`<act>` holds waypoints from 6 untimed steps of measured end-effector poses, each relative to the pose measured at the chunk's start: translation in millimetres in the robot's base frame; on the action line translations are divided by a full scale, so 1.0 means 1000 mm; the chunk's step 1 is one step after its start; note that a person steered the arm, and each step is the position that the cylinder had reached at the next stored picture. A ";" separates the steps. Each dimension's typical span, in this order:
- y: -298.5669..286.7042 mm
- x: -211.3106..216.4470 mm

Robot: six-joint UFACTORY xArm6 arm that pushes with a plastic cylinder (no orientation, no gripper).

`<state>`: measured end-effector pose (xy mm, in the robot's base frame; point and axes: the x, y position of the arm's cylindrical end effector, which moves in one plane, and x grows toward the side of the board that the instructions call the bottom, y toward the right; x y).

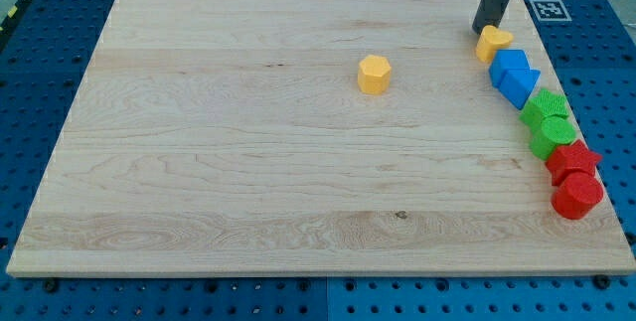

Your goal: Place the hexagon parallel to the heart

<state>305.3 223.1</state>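
Note:
A yellow hexagon [375, 74] lies alone on the wooden board [229, 152], a little right of centre in the upper half. A second yellow block [493, 41], apparently the heart, lies near the board's upper right edge. My tip [483, 31] stands just above and to the left of that yellow block, touching it or nearly so. The tip is far to the right of the hexagon.
A line of blocks runs down the right edge below the yellow block: two blue blocks [508, 66] [520, 86], two green blocks [545, 108] [550, 135], a red star-like block [572, 159] and a red rounded block [576, 197]. A blue pegboard surrounds the board.

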 end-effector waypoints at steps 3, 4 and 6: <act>-0.080 -0.002; -0.163 0.006; -0.214 0.098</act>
